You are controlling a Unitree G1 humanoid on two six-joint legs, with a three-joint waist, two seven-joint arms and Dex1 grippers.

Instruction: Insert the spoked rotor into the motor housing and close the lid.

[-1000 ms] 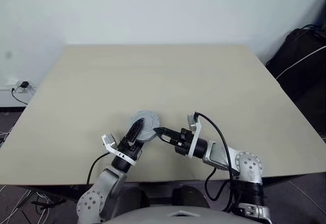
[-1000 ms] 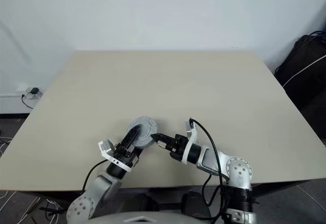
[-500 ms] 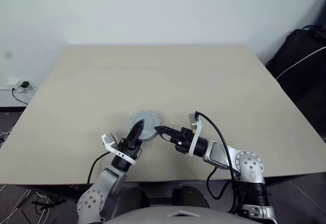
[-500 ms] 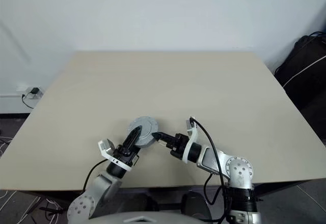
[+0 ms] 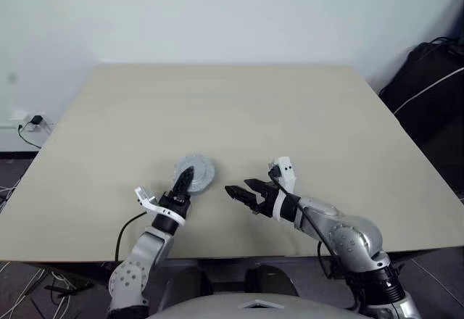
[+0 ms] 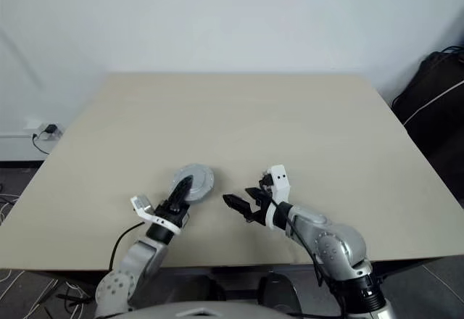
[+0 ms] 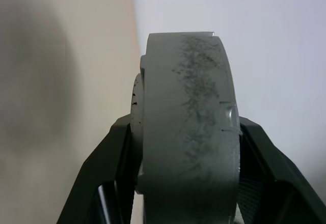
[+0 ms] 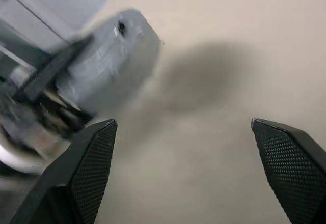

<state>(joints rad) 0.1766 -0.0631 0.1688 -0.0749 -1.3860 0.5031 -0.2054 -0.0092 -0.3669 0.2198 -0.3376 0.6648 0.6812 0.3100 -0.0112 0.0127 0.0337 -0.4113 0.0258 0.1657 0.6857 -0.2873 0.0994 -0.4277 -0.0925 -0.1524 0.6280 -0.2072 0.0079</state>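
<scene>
Gripping the round grey motor housing [image 5: 194, 174] by its scuffed sides above the table [image 5: 232, 116], the left gripper [image 5: 185, 183] has carried it leftward; the right gripper [image 5: 239, 191] has backed off, fingers now spread wide.

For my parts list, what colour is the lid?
Silver-grey, clearest on the lid in the left eye view.

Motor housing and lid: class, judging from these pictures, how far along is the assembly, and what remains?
Looks done: the lid sits closed over the motor housing, one round grey unit, no spoked rotor lying loose on the table.
In hand: the left gripper clamps that unit across its edge.
The right gripper stands open, apart from it.
Left: seemingly only setting it down and letting go.
</scene>
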